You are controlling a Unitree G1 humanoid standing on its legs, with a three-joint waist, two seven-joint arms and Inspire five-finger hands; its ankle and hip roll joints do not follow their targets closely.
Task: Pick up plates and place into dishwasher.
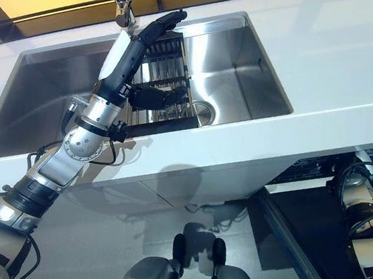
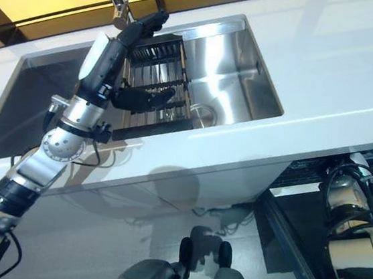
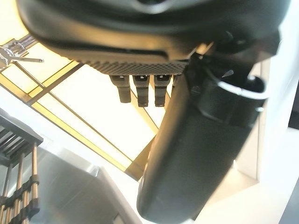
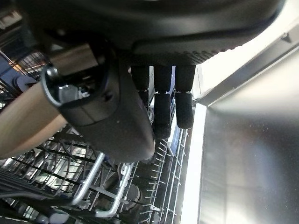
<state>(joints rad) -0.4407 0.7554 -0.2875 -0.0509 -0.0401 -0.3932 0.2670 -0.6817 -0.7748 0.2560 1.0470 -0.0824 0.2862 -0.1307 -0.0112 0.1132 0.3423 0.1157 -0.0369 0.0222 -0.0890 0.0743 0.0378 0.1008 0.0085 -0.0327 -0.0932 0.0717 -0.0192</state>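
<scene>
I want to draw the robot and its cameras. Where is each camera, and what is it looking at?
Left eye view: on the head, looking down at the sink, the dish rack in it and the white counter; the left hand reaches up over the rack.
Right eye view: beside it, the same scene.
Left wrist view: on the left wrist, looking along the left hand's open fingers over the sink.
Right wrist view: on the right wrist, looking past the right hand into the dishwasher rack.
Shared: both eyes and the left wrist see the dish rack.
</scene>
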